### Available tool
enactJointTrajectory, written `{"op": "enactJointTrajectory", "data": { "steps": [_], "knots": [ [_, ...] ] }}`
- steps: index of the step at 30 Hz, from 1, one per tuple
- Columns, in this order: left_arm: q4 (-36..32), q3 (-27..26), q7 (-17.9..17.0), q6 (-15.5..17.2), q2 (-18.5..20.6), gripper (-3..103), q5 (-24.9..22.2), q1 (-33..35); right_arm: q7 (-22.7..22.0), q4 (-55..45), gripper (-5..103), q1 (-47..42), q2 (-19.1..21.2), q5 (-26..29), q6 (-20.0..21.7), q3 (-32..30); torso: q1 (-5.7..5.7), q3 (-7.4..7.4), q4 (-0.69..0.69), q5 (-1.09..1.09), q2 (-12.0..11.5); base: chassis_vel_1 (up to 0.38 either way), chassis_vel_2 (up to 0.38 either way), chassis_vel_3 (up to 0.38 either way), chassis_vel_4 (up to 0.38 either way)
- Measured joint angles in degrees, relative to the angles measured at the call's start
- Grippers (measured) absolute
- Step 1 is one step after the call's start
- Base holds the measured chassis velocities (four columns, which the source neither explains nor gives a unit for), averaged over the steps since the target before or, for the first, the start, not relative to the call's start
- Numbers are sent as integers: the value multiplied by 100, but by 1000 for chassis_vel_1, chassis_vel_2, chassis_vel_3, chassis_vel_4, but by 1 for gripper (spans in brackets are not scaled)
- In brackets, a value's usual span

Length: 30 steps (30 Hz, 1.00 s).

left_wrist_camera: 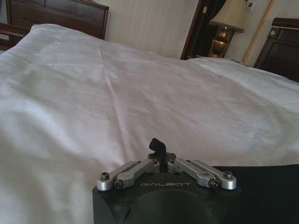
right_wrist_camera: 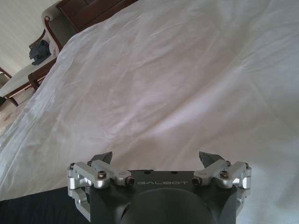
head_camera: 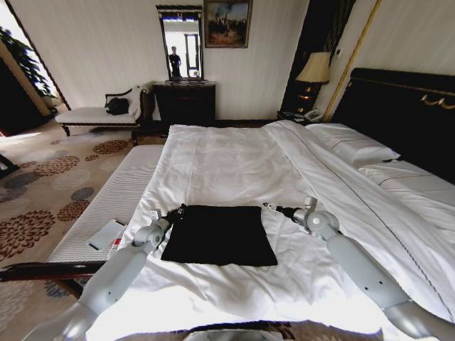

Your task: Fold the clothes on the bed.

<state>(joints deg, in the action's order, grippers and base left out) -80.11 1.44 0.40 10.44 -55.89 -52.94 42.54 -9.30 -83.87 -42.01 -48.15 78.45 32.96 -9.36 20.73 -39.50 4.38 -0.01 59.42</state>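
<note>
From the head camera, the clothes [head_camera: 220, 234] lie as a flat black rectangle on the bed [head_camera: 234, 163]. The left gripper [head_camera: 179, 211] sits right at its far left corner, and the right gripper [head_camera: 269, 207] hovers just off the far right corner, with loads of bare sheet beyond both.

Left wrist camera: fingers [left_wrist_camera: 158, 148] pinched together, a bit of black fabric between them, more of it right beside them. "GALBOT" reads on the housing.

Right wrist camera: the right one is spread wide and empty over white sheet, same "GALBOT" marking, black fabric behind it.
</note>
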Motion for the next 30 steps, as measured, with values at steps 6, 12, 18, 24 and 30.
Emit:
{"op": "enactJointTrajectory", "data": {
  "steps": [6,12,18,24,30],
  "knots": [
    [13,77,0,0,-29,2,-40,-79,27,222,100,246,-186,-43,19,255,0,0,-7,1,0,0,0,0,0],
    [27,116,0,4,-29,2,-51,-88,66,378,100,369,-408,-154,33,410,-1,0,-6,0,0,0,0,0,0],
    [14,100,0,5,-14,2,-66,-74,112,481,103,309,-574,-412,45,518,-1,0,-5,1,0,0,0,0,0],
    [-8,85,0,5,1,2,-68,-65,114,481,91,286,-640,-449,48,555,-1,0,-5,0,0,0,0,0,0],
    [-33,80,0,5,20,2,-72,-69,121,541,64,304,-710,-530,48,609,-1,0,-5,0,0,0,0,0,0]
  ]
}}
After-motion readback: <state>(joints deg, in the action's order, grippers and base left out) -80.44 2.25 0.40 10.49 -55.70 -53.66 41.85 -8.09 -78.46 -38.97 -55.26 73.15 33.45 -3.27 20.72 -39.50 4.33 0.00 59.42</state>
